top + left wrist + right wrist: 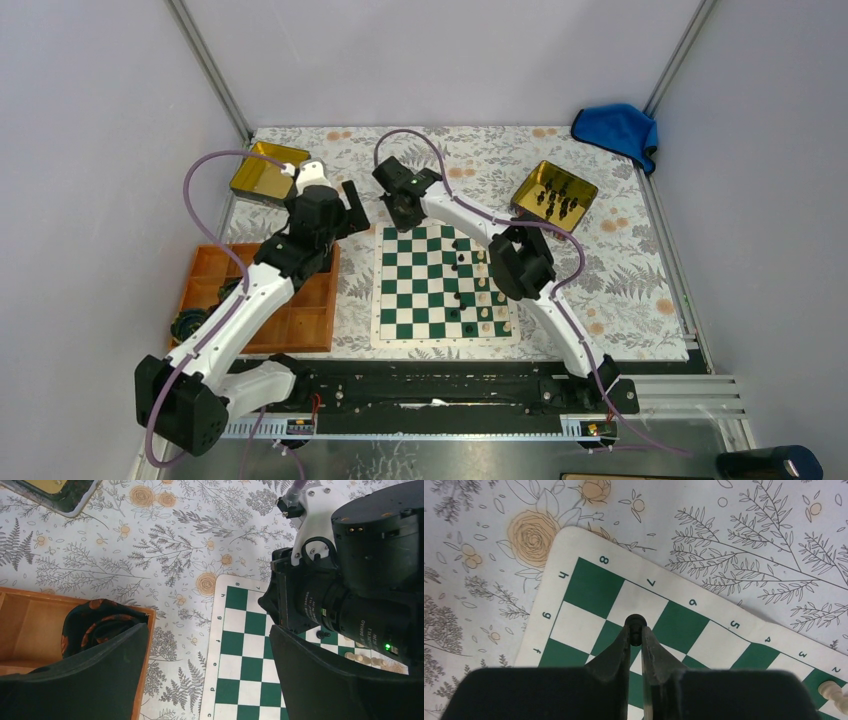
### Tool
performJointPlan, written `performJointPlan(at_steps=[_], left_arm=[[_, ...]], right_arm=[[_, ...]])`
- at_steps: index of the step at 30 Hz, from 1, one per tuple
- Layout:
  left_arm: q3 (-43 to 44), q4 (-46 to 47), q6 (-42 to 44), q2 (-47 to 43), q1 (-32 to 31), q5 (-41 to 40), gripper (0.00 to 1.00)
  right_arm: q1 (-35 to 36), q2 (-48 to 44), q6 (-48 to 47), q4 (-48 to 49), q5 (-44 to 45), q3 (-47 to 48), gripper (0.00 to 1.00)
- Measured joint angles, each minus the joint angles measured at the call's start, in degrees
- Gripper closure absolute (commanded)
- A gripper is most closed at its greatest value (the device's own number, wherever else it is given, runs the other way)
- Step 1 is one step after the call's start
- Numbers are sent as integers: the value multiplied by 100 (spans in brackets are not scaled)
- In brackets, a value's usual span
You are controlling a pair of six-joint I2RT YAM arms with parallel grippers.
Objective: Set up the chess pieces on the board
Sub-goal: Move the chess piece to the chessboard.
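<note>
The green and white board (420,300) lies in the middle of the table. My right gripper (636,630) is shut on a small black chess piece (636,622), held over the squares near the board's (594,587) far left corner. In the top view that gripper (405,216) hangs at the board's far edge. My left gripper (210,645) is open with nothing between its fingers, over the board's (245,645) left border beside the right arm (360,580). A few black pieces (460,250) and cream pieces (487,305) stand on the board. Several more black pieces (556,198) sit in the right gold tin.
An orange compartmented tray (300,325) lies left of the board, with a dark round thing (100,622) in one compartment. A second gold tin (266,172) sits at the far left. A blue cloth (615,130) is at the far right corner. A black pawn (324,635) stands on the board.
</note>
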Motion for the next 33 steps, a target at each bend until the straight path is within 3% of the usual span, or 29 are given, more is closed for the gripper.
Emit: performJointPlan(at_steps=[33], left_arm=[[-223,-11,-31,-262,0,-61,1]], right_arm=[[2,291,39,-131,2,144,91]])
